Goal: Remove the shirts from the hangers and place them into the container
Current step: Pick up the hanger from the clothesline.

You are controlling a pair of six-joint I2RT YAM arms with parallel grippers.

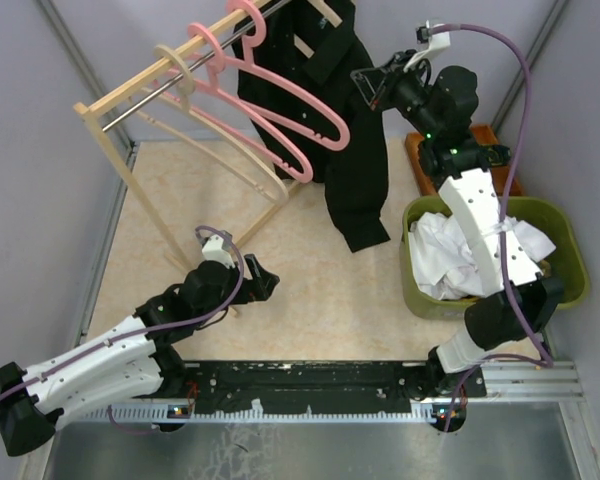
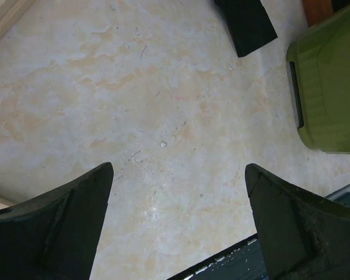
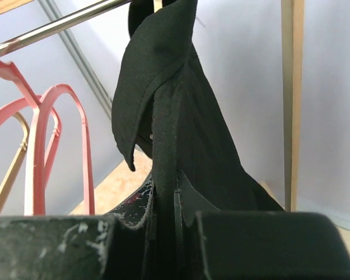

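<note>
Walls (image 1: 30, 130): pale grey, either side of the rack (image 1: 105, 140).
Table (image 1: 310, 280): cream, marbled.
Left end effector (image 2: 178, 168): spread wide, in front of the rack.
Black shirt (image 1: 355, 150): hanging at the rack's right end, pinched by right end effector (image 3: 175, 216).
Basket (image 1: 572, 250): right of the rack, holding white shirts (image 1: 450, 255).

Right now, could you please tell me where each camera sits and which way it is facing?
Top external: fixed above and behind, looking down at both arms, the wooden rack, the black long-sleeved shirt and the olive-green plastic basket.
Left wrist: low, facing the beige tabletop; the open left gripper frames it.
Right wrist: raised by the rack, facing the shirt, which the right gripper pinches.
Shared: shirt in all three; basket in top and left wrist.
</note>
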